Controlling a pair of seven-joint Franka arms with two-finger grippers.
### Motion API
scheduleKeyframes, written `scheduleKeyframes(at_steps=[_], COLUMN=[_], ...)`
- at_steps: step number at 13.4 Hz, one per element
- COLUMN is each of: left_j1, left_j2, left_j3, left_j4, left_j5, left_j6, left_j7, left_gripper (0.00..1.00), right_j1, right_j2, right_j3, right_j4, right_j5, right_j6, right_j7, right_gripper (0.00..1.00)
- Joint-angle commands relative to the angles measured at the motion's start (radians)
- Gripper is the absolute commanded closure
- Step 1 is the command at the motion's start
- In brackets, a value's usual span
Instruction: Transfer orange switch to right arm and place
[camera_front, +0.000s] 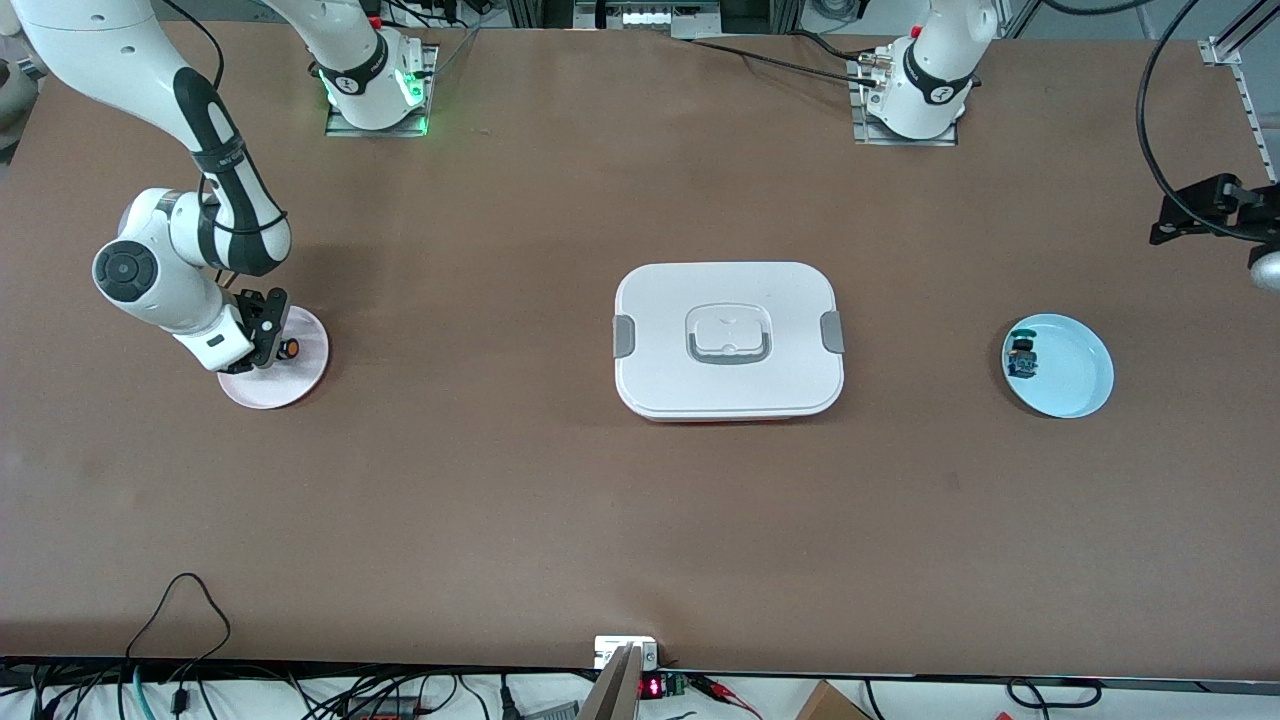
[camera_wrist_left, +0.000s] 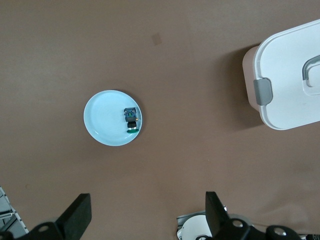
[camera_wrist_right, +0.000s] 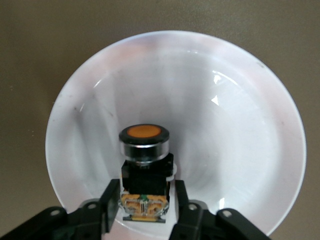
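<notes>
The orange switch (camera_wrist_right: 145, 165) has a round orange cap, a black body and a yellowish block. It lies low in the pale pink plate (camera_wrist_right: 240, 140) at the right arm's end of the table. My right gripper (camera_wrist_right: 145, 200) is opening around its body, one finger on each side. In the front view the right gripper (camera_front: 268, 335) is down at the plate (camera_front: 300, 385), with the orange cap (camera_front: 289, 348) showing beside it. My left gripper (camera_wrist_left: 145, 212) is wide open and empty, high over the table near the blue plate.
A white lidded box (camera_front: 728, 340) with grey clips stands mid-table. A light blue plate (camera_front: 1075, 375) at the left arm's end holds a small blue-and-green switch (camera_front: 1022, 358). The plate (camera_wrist_left: 102, 120), that switch (camera_wrist_left: 131, 119) and the box (camera_wrist_left: 290, 80) also show in the left wrist view.
</notes>
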Motion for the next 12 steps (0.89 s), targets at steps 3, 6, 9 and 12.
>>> scheduleKeyframes(at_steps=[3, 6, 9, 12], left_j1=[0.007, 0.005, 0.008, 0.013], left_j2=[-0.276, -0.27, -0.273, -0.273], left_j3=[0.006, 0.006, 0.008, 0.017], left_j4=[-0.461, -0.478, -0.556, -0.59], left_j5=[-0.014, -0.023, -0.037, -0.071], left_j6=[0.226, 0.258, 0.345, 0.392], left_j7=[-0.083, -0.186, -0.217, -0.218], left_gripper=[0.0, 0.0, 0.0, 0.0], right_j1=[0.009, 0.026, 0.045, 0.086], right_j2=[-0.125, -0.159, -0.18, -0.199], right_j3=[0.003, 0.003, 0.002, 0.002], right_j4=[0.022, 0.16, 0.307, 0.395], right_j5=[0.076, 0.152, 0.173, 0.163], right_j6=[-0.089, -0.269, -0.505, -0.709], right_j7=[-0.009, 0.008, 0.271, 0.626], right_gripper=[0.0, 0.0, 0.0, 0.0])
